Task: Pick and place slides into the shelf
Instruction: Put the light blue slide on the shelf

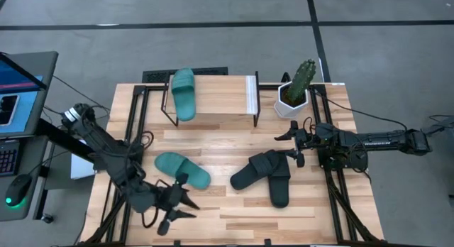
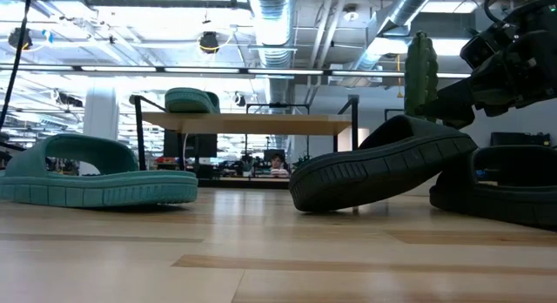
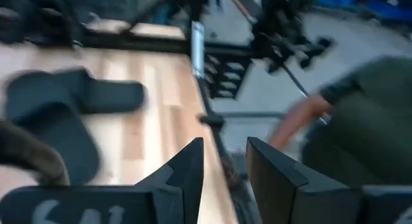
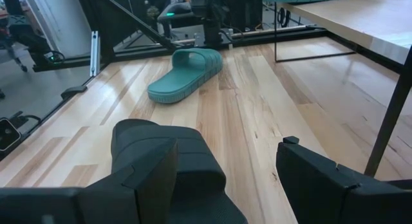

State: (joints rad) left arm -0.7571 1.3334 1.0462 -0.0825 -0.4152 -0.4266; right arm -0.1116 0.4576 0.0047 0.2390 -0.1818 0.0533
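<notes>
One teal slide [image 1: 182, 169] lies flat on its sole on the tabletop. A second teal slide [image 1: 183, 93] sits on the shelf [image 1: 220, 98] at its left end. Two black slides lie right of centre; one [image 2: 383, 164] tilts with its right end propped on the other [image 2: 505, 185]. My left gripper [image 3: 225, 169] hovers near the table's front left, just in front of the teal slide on the table, open and with nothing between its fingers. My right gripper [image 4: 225, 185] waits open at the right, by the black slides [image 1: 262, 174].
A potted cactus [image 1: 298, 87] stands at the shelf's right. A person's arm in a dark green sleeve [image 3: 360, 114] shows beyond the table's edge. A monitor, keyboard and mouse [image 1: 18, 84] sit off the table's left side. Bare wood [image 1: 248, 218] lies along the near edge.
</notes>
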